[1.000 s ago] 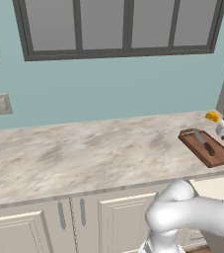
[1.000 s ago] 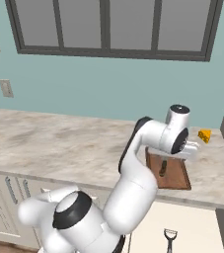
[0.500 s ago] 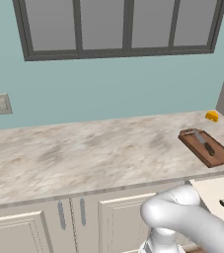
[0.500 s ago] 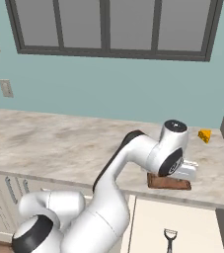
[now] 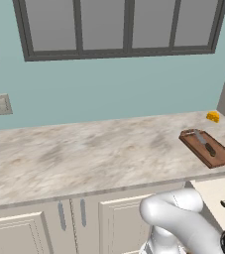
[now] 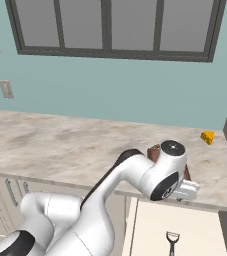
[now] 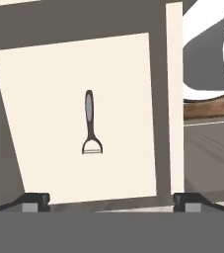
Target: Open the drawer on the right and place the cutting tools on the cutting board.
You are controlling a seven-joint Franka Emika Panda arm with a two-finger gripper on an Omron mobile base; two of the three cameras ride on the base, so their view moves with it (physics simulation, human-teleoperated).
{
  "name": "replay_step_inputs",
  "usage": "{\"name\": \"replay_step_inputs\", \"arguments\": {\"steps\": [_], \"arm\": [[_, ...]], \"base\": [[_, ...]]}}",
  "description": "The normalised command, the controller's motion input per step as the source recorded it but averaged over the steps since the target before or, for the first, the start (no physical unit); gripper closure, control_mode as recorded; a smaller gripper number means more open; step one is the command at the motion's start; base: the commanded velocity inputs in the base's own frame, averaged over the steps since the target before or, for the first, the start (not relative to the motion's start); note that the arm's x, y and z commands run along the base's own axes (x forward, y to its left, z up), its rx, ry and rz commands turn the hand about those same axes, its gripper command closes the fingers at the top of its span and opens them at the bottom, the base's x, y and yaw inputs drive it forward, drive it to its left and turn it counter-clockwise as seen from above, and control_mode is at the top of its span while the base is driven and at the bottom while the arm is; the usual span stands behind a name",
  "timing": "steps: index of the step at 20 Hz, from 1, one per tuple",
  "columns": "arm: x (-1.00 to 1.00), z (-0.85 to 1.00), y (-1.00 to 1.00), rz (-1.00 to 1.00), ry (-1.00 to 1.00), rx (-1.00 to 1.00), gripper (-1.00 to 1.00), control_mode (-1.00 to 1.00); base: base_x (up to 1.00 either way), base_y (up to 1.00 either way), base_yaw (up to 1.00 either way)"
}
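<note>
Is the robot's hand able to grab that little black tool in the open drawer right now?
Probably yes. The gripper looks straight down into the open drawer, fingers spread wide, and the black tool lies alone on the pale floor with nothing over it.

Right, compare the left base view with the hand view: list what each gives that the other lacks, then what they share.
Left base view: the knife lying on the cutting board, the yellow object beyond it, and the wall outlet. Hand view: the open end effector aimed into the drawer. Shared: the open drawer and the dark-handled utensil lying in it.
</note>
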Motion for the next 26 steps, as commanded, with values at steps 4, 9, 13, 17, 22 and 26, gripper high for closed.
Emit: {"name": "replay_step_inputs", "arguments": {"steps": [4, 9, 13, 17, 22, 26], "arm": [[-0.14, -0.29, 0.00, 0.00, 0.00, 0.00, -1.00, -1.00], [-0.06, -0.27, 0.00, 0.00, 0.05, 0.00, -1.00, -1.00], [0.01, -0.18, 0.00, 0.00, 0.08, -0.01, -1.00, -1.00], [0.02, -0.41, 0.00, 0.00, 0.09, -0.07, -1.00, -1.00], [0.04, -0.56, 0.00, 0.00, 0.14, -0.04, -1.00, -1.00], [0.00, -0.65, 0.00, 0.00, 0.11, 0.00, -1.00, -1.00]], "base": [[0.00, 0.00, 0.00], [0.00, 0.00, 0.00], [0.00, 0.00, 0.00], [0.00, 0.00, 0.00], [0.00, 0.00, 0.00], [0.00, 0.00, 0.00]]}}
